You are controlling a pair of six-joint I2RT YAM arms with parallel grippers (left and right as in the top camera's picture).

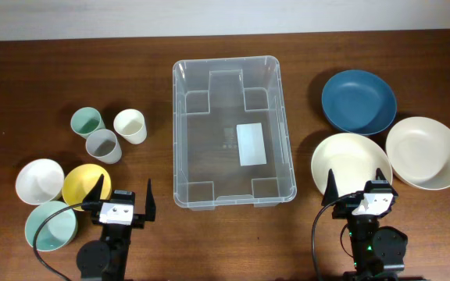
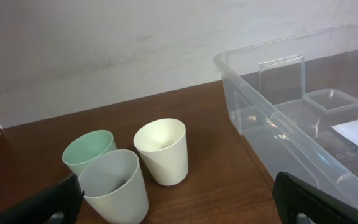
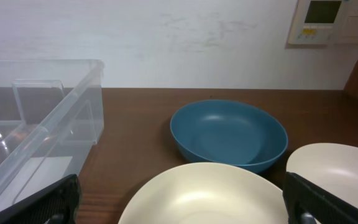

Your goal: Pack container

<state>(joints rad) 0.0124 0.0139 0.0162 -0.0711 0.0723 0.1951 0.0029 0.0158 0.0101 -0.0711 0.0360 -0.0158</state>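
Two tools, both open and gripping nothing. Your left tool point(image 1: 123, 187) sits at the near edge of the bench point(image 1: 37, 78) with its fingers spread wide, just right of the yellow bowl point(image 1: 83, 186). From overhead one fingertip overlaps that bowl's rim, and I can't tell if they touch. Your right tool point(image 1: 356, 178) is spread the same way, with its fingertips over the near rim of the cream bowl point(image 1: 348, 162).

You'll find the container point(image 1: 209, 156) mid-bench between the two arms, upright, its long side running away from the robot. Through the clear plastic only the white label point(image 1: 251, 144) shows on the base, right of centre.

Left of the container:
- **Cups:** the green cup point(image 1: 87, 121), cream cup point(image 1: 130, 125) and grey cup point(image 1: 102, 145) stand upright in a tight cluster, with the grey one nearest the arm.
- **Bowls:** the white bowl point(image 1: 39, 180), the yellow bowl and the pale teal bowl point(image 1: 51, 226) are bunched at the near-left.

Right of the container:
- **Far side:** the dark blue bowl point(image 1: 358, 101).
- **Nearer:** the cream bowl and the off-white bowl point(image 1: 425, 152) sit side by side. Their rims are close or touching, I can't tell which.
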